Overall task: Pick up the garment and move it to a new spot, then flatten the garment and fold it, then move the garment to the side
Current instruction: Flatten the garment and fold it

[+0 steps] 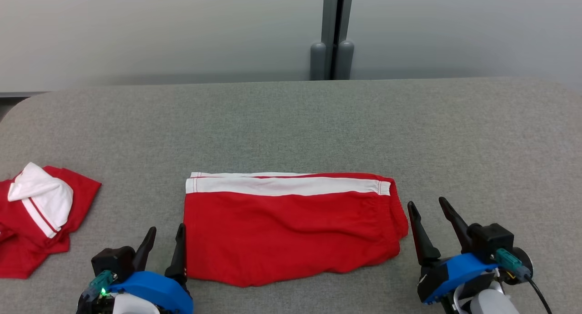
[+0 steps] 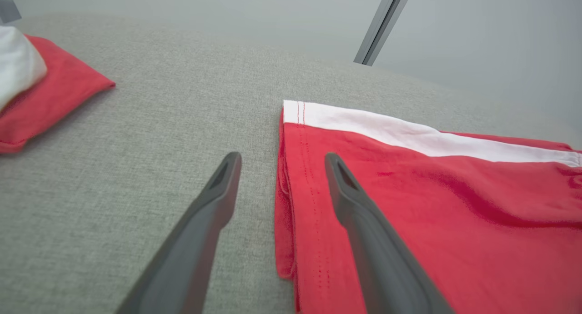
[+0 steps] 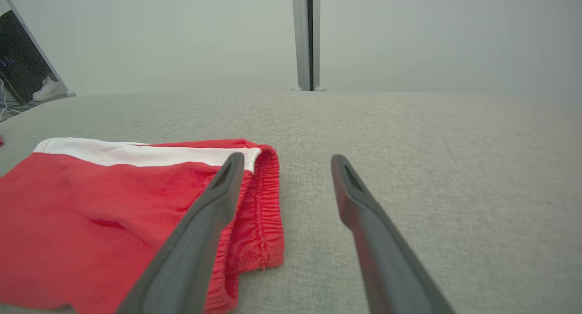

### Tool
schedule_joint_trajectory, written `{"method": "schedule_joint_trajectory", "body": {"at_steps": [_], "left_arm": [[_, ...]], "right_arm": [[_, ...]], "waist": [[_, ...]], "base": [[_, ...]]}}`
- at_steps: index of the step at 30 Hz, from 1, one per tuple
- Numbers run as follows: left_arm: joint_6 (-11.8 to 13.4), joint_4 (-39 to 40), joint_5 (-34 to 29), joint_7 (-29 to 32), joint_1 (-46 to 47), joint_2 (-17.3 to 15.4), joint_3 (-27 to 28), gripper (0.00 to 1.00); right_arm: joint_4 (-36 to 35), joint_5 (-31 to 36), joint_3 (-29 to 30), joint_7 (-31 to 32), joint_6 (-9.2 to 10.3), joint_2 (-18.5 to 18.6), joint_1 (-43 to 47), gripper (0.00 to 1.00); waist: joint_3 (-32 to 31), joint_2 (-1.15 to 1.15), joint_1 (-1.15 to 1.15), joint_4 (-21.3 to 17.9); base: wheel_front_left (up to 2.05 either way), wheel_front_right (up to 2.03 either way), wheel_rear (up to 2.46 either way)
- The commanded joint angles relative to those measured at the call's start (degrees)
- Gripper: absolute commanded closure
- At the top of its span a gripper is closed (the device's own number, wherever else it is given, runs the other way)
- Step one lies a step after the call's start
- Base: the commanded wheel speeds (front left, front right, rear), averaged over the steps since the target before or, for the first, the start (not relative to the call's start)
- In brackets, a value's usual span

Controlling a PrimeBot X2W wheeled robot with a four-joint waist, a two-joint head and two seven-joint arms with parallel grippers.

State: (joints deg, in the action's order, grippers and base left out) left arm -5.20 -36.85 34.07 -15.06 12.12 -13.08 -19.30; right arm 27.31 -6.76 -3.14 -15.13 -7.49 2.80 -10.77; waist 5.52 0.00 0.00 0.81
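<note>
Left gripper (image 1: 167, 228): spread apart and empty, set just beside the lower left corner of the red garment (image 1: 291, 227). In the left wrist view, one finger over the cloth, the other over bare table, the layered edge between them. Right gripper (image 1: 426, 202): likewise wide and empty, just beside the gathered waistband end on the right. Neither seems to touch the cloth.

Garment lying flat at the middle of the table's near side, white stripe along the far edge, seemingly folded once already. For the next fold or carry, probably best to pinch through every layer at both ends, close at the same time, lift level, and keep the stack from sliding open.

Beneath, a grey woven table top (image 1: 291, 123), grippy-looking. Well apart to the left, a second red-and-white garment (image 1: 41, 214), rumpled. Beyond, pale wall panels with a grey post (image 1: 334, 32).
</note>
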Motion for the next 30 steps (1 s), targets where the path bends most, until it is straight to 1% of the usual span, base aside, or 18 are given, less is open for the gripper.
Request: {"method": "schedule_joint_trajectory", "body": {"at_steps": [1, 4, 8, 12, 17, 19, 21, 28, 29, 30], "left_arm": [[-0.5, 0.3, -1.0, -0.1, -0.8, 0.5, 0.8, 0.0], [-1.4, 0.8, -3.6, -0.1, -0.6, 1.4, 3.3, 0.0], [-2.1, 0.9, -5.9, -0.1, -0.1, 2.1, 5.1, 0.0], [-2.4, 1.4, -6.9, -0.1, 0.4, 2.4, 5.5, 0.0], [-2.3, 2.2, -6.1, -0.2, 0.5, 1.5, 4.8, 0.0], [-2.3, 2.5, -5.8, -0.2, 0.4, 1.2, 4.9, 0.0], [-2.3, 2.7, -5.8, -0.2, 0.4, 1.1, 4.7, 0.0], [-2.3, 3.8, -6.1, -0.2, 0.6, 0.8, 4.6, 0.0], [-2.3, 4.0, -6.1, -0.2, 0.6, 0.9, 4.5, 0.0], [-2.3, 4.1, -6.2, -0.2, 0.5, 0.8, 4.5, 0.0]], "right_arm": [[0.8, -0.1, -0.5, 0.0, 0.0, 0.2, -1.3, 0.0], [3.4, 1.0, -1.4, 0.0, 0.0, 0.2, -4.5, 0.0], [8.8, 2.5, -1.7, 0.0, 0.0, 0.3, -8.2, 0.0], [13.7, 3.0, -0.9, 0.0, 0.0, 0.3, -10.4, 0.0], [18.1, 2.3, 0.3, 0.0, 0.0, 0.3, -10.1, 0.0], [18.8, 0.4, -0.8, 0.1, 0.0, 0.3, -9.5, 0.0], [18.5, -2.4, -3.1, 0.1, 0.0, 0.2, -8.8, 0.0], [15.3, -13.1, -11.8, 0.1, -0.01, 0.1, -7.3, 0.0], [14.9, -14.4, -12.5, 0.1, -0.01, 0.1, -7.2, 0.06], [14.5, -15.6, -13.0, 0.1, -0.01, 0.2, -7.3, 0.16]], "waist": [[0.8, 0.0, 0.0, 0.8], [2.2, 0.0, 0.0, 2.2], [4.1, 0.0, 0.0, 3.9], [5.5, 0.0, 0.0, 5.1], [6.2, 0.0, 0.0, 5.2], [6.3, 0.0, 0.0, 5.0], [6.4, 0.0, 0.0, 4.7], [6.4, 0.0, 0.0, 4.1], [6.3, 0.0, 0.0, 4.0], [6.3, 0.0, 0.0, 4.0]], "base": [[0.0, 0.0, 0.0], [0.0, 0.0, 0.0], [0.0, 0.0, 0.0], [0.0, 0.0, 0.0], [0.0, 0.0, 0.0], [0.0, 0.0, 0.0], [0.0, 0.0, 0.0], [0.0, 0.0, 0.0], [0.0, 0.0, 0.0], [0.0, 0.0, 0.0]]}}
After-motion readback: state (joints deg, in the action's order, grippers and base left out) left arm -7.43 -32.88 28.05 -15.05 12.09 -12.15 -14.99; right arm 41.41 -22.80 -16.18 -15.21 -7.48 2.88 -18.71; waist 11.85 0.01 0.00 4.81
